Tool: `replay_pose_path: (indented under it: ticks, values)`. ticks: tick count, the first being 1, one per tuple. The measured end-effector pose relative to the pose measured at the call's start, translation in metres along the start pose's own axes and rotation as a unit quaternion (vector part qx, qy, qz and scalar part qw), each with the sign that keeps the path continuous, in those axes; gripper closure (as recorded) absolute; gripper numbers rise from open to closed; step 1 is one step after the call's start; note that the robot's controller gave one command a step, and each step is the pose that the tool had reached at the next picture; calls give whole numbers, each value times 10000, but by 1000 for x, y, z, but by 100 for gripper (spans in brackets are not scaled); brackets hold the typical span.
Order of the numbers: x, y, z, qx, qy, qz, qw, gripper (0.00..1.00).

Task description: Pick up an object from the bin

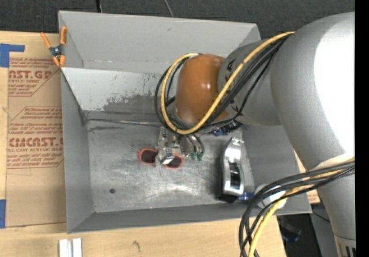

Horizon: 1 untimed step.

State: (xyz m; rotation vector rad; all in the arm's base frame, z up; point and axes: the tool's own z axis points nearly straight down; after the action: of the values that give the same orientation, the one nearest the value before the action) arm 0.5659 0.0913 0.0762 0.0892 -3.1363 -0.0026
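A small pair of red-rimmed glasses with dark lenses (149, 156) lies on the bin floor near the middle. My gripper (169, 150) is down at the floor, right over the right-hand lens of those glasses. A small green thing (198, 155) sits just right of the gripper. Further right, a black and silver stapler-like tool (232, 172) lies along the bin's right wall.
The arm with its orange cover and yellow and black cables hangs over the back right of the bin. A small dark spot marks the floor at the front left.
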Motion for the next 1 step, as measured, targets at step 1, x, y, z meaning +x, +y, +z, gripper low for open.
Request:
replay_pose_path:
  ticks: [1]
  values:
    - [0, 0, 0, 0, 0, 0, 10000, 100]
